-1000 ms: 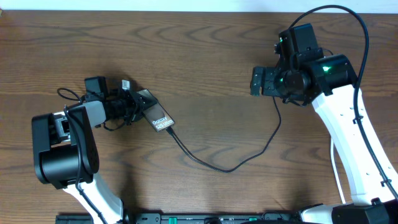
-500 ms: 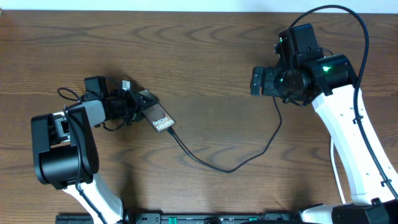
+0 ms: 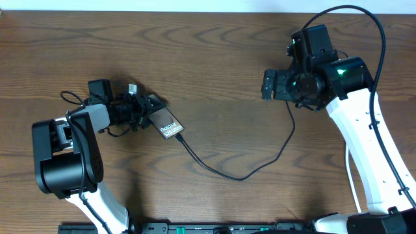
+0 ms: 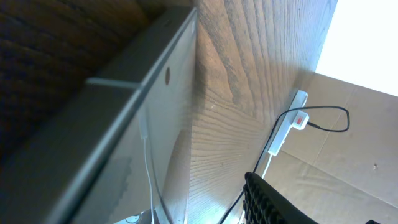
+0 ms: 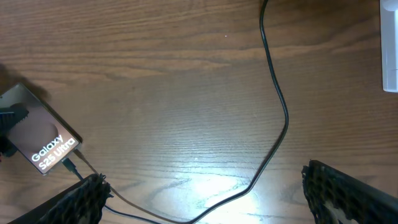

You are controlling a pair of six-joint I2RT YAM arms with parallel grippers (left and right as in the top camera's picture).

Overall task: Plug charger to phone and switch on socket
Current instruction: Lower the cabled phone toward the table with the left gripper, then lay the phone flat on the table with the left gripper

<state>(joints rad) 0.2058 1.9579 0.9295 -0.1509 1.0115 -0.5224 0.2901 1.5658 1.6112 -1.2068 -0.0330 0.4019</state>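
The phone (image 3: 168,123) lies on the wood table, bronze with white Galaxy lettering; it also shows in the right wrist view (image 5: 40,135). My left gripper (image 3: 144,107) is part open at its upper-left end, and the phone's edge (image 4: 124,106) fills the left wrist view. The black charger cable (image 3: 244,176) has its tip at the phone's lower end (image 5: 69,164) and looks plugged in. It loops right and up under my right arm. My right gripper (image 3: 268,86) is open and empty, above the table (image 5: 217,199). The white socket (image 4: 288,123) lies far off; one end shows in the right wrist view (image 5: 389,50).
A tangle of black wires (image 3: 78,99) sits behind the left wrist. The white right arm (image 3: 364,143) spans the right side of the table. A cardboard-coloured surface (image 4: 348,174) lies beyond the table edge.
The phone and my left gripper's fingers have shifted slightly toward the lower right. The right arm and the cable loop have not moved.
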